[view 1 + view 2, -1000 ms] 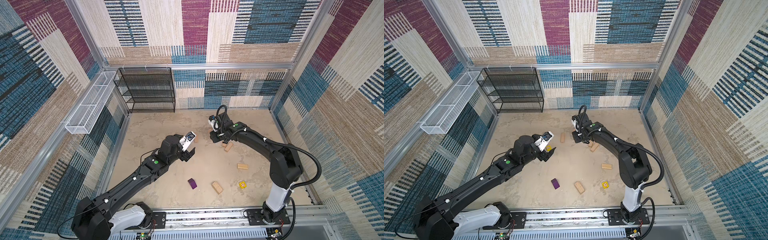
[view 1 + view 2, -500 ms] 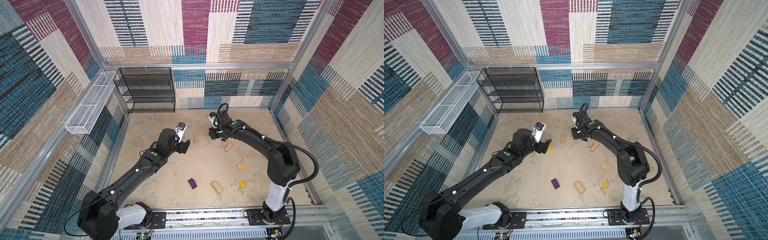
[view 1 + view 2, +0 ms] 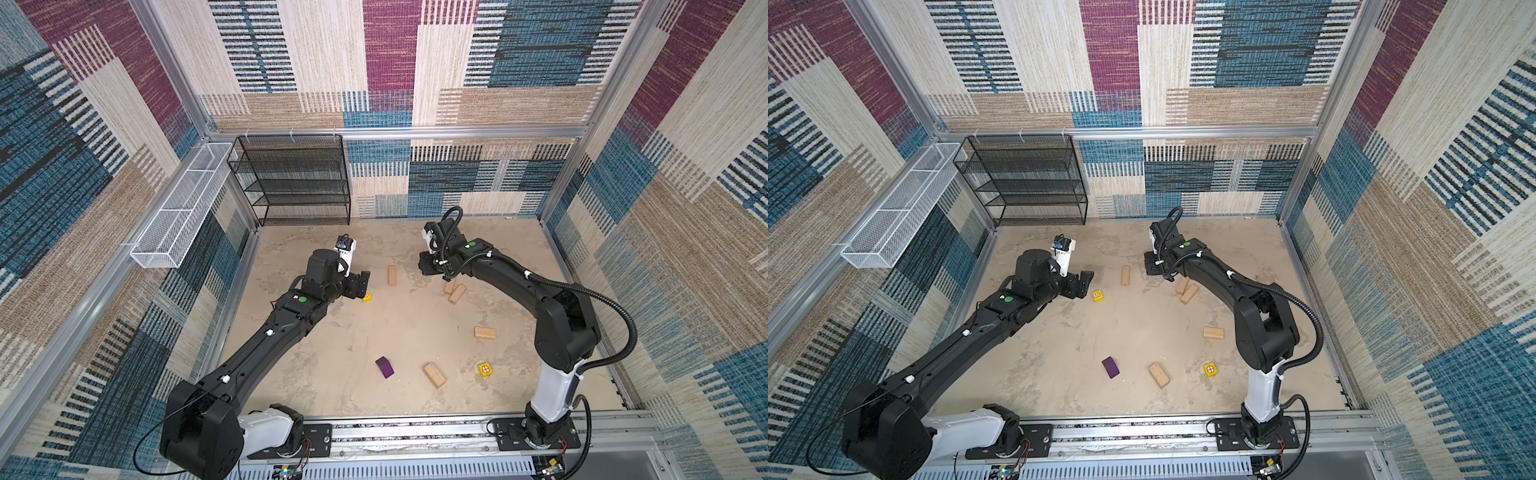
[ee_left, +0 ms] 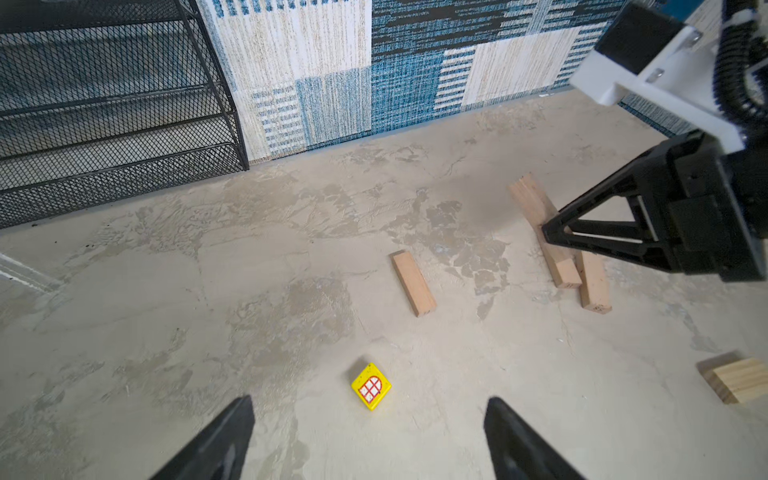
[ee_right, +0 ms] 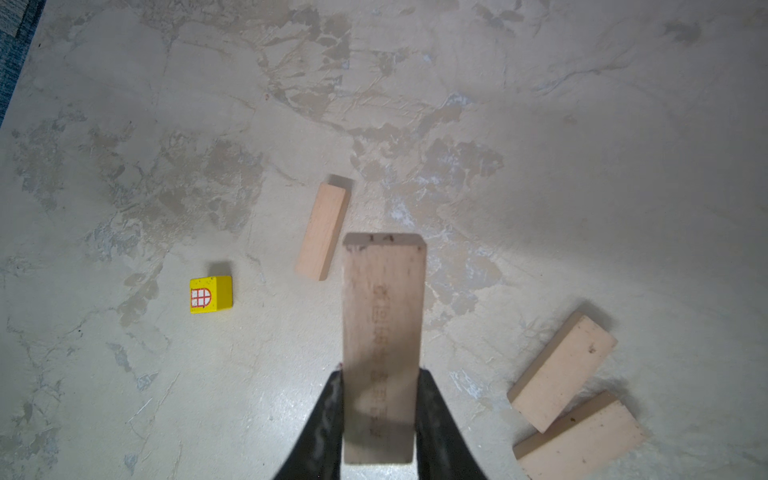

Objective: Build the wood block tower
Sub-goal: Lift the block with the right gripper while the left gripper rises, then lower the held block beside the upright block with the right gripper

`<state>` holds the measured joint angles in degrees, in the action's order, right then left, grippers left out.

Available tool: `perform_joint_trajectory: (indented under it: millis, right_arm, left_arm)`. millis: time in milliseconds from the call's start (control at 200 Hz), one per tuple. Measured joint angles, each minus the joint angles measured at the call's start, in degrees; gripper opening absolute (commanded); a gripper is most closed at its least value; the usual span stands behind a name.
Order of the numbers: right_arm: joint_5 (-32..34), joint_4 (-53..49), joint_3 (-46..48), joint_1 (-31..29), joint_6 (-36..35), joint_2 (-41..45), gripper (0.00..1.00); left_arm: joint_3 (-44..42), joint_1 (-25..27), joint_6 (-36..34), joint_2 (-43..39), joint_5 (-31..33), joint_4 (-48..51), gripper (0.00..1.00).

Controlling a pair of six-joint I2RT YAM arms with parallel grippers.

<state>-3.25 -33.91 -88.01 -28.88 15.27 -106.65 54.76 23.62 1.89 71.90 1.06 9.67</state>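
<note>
The right gripper [image 5: 379, 376] is pinching a tan brick [image 5: 382, 307] across its width and holding it clear of the mottled floor [image 5: 540, 124]. The left gripper [image 4: 369, 400] is hanging with its jaws spread wide just short of a yellow cube [image 4: 371, 386] (the one printed with a red arched window). The other wood blocks are lying loose on the floor: a lone brick [image 3: 392, 275] between the two grippers, a touching pair of bricks [image 3: 454, 291] below the right arm, possibly overlapping, a fourth brick [image 3: 485, 332] farther forward, and a fifth brick [image 3: 434, 375] between a purple block [image 3: 385, 367] and a second yellow cube [image 3: 485, 369].
</note>
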Motion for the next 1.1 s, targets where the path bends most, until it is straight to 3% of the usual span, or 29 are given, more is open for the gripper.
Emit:
perform_joint_trajectory:
  millis: [886, 1097]
  right_arm:
    - [1.66, -2.01, -5.14, 0.13, 5.81, -3.74, 0.0]
    - [2.32, -3.72, -8.72, 0.13, 7.23, -8.33, 0.0]
  left_arm:
    - [4.5, -5.68, 7.17, 5.79, -7.48, 5.2, 0.88]
    - [4.76, -6.56, 8.26, 6.6, -8.7, 5.68, 0.88]
